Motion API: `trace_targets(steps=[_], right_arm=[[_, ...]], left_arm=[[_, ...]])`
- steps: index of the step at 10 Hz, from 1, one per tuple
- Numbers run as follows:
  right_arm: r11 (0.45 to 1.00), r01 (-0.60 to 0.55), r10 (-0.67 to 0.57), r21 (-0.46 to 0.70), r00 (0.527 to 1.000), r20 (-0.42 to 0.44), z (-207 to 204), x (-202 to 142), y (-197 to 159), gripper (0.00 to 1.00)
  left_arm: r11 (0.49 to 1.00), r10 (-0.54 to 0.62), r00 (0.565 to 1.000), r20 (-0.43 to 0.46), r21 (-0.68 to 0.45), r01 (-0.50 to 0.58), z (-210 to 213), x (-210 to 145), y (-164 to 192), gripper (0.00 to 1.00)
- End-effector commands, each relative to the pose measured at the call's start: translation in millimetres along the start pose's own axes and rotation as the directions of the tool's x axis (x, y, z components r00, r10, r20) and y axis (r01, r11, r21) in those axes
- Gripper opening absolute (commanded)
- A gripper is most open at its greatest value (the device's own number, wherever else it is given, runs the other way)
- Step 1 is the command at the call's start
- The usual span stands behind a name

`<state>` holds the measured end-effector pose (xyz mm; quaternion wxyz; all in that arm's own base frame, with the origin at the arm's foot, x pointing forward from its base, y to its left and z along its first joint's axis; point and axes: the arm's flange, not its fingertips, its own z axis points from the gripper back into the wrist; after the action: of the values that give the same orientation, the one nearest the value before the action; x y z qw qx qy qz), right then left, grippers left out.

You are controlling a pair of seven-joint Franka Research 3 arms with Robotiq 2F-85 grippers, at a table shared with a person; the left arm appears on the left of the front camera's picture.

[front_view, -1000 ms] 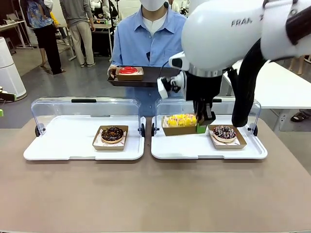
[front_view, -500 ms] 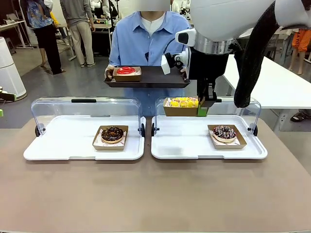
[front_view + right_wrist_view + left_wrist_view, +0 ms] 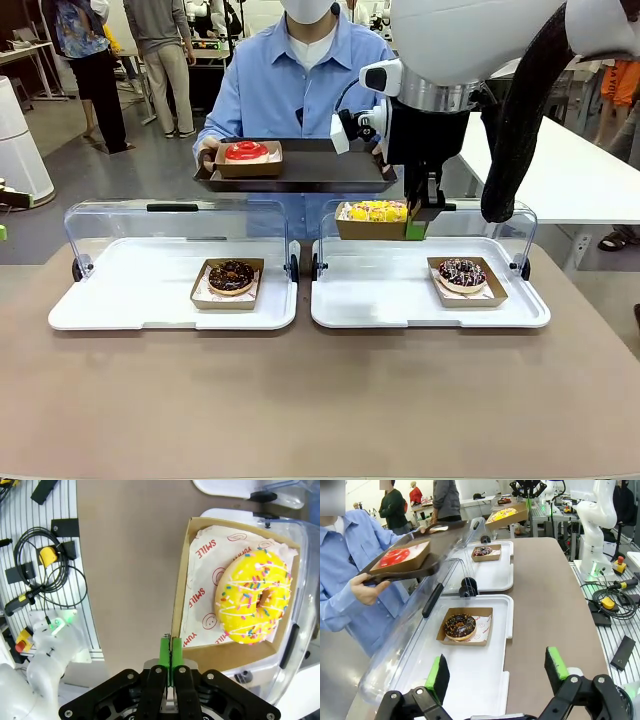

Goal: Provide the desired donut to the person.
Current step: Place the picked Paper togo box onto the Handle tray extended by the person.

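Brown table, two white trays, busy workshop behind

- Bright, even indoor light from overhead; shadows on the table are soft and faint.
- Pale glare streaks the clear lids.
- Wrist views bend straight lines toward their edges.
- Far background slightly soft.

Across the lower frame the brown desk lies bare. Raised clear plastic lids wall off both white trays at mid-frame; above them the person's dark tray spans the centre.
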<state>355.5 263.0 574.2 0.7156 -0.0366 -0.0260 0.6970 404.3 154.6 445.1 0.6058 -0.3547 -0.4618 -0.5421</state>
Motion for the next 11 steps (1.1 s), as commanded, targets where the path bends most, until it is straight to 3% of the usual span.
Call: trace_targets(steps=[1, 11], right_arm=[[1.000, 0.006, -0.006, -0.004, 1.000, -0.006, -0.4, 0.6, 2.8, 0.00], [1.000, 0.000, 0.000, 0.000, 1.000, 0.000, 0.0, 0.0, 0.0, 0.01]], left_arm=[[1.000, -0.004, 1.000, 0.006, 0.005, 0.004, 1.4, 0.4, -0.4, 1.00], [1.000, -0.004, 1.000, 0.006, 0.005, 0.004, 1.4, 0.4, -0.4, 1.00]])
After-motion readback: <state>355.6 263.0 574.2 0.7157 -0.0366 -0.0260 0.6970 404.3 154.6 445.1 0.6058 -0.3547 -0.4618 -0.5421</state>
